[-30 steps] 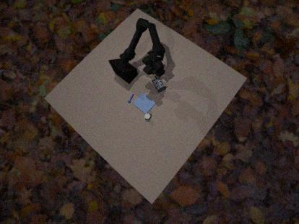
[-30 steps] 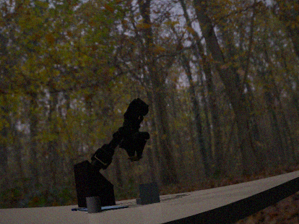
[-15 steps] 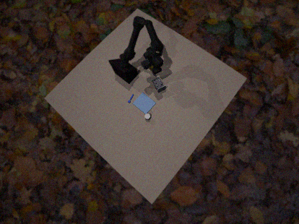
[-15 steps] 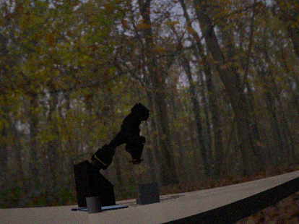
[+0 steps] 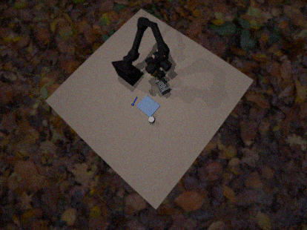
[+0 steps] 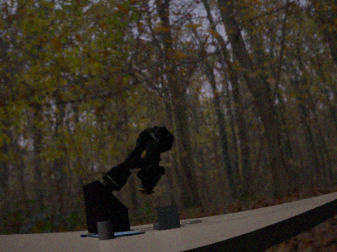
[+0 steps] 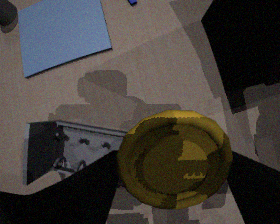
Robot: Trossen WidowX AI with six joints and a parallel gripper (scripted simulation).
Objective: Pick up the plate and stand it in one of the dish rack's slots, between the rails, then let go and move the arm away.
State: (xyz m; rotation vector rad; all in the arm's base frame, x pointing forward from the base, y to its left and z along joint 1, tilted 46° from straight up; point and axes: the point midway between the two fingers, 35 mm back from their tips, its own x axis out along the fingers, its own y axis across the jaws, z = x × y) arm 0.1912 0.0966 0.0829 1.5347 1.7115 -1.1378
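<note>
A round yellow plate (image 7: 175, 177) (image 6: 146, 191) is held between the two dark fingers of my gripper (image 7: 172, 158), which is shut on it. In the wrist view the plate's broad face shows, and it covers part of what lies below. The grey dish rack (image 5: 162, 88) (image 6: 168, 218) (image 7: 42, 152) stands on the table, with hooked pieces showing inside it in the wrist view. The plate is held above the table, higher than the rack and off to one side of it in the exterior view, not in a slot. The rack's far end is hidden behind the plate.
A flat blue square (image 5: 148, 106) (image 7: 65, 35) (image 6: 134, 233) lies beside the rack. A pale-topped cylinder (image 5: 151, 119) (image 6: 106, 230) (image 7: 7, 16) stands at its corner. A small blue utensil (image 5: 134, 101) (image 7: 132, 2) lies on its other side. The arm's dark base (image 5: 127, 73) (image 6: 106, 210) is nearby.
</note>
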